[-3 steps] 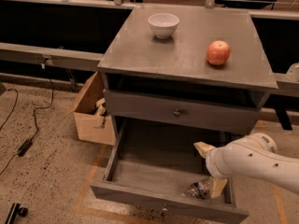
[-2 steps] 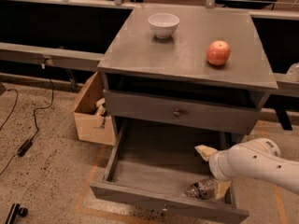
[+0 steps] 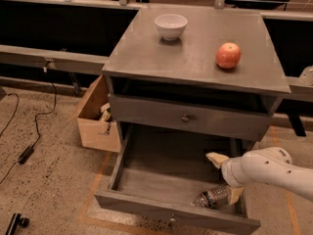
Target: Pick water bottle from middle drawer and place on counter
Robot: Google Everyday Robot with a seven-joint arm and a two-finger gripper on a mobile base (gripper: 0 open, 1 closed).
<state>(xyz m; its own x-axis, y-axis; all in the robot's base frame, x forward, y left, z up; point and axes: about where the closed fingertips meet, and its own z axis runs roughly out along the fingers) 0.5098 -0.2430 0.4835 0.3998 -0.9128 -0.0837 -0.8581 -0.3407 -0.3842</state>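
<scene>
– Speckled floor around a grey cabinet; the one camera view looks down on it. Where does the gripper stand?

– The two-finger gripper [image 3: 223,179] on its white arm is low in the wide grey wooden middle drawer [image 3: 161,180], which is pulled out, at the right-hand front corner. Its tan fingers [image 3: 216,158] are spread, holding nothing.

– And the small clear plastic water bottle [image 3: 212,198]?

– Lying on its side just below the gripper, against the drawer's front wall. One finger is just beside its thicker end; contact cannot be confirmed.

– What does the grasp call for?

– In my judgement, bring the fingers down across the ridged body, not the ends, then close squarely; a round bottle may roll towards the wall. Lift straight up before moving out, to clear the open drawer's front wall.

– Placement?

– The smooth grey counter [image 3: 195,62] is well above the gripper. A white bowl [image 3: 170,25] and a red apple [image 3: 228,55] sit there; bare surface lies between and in front of them.
</scene>
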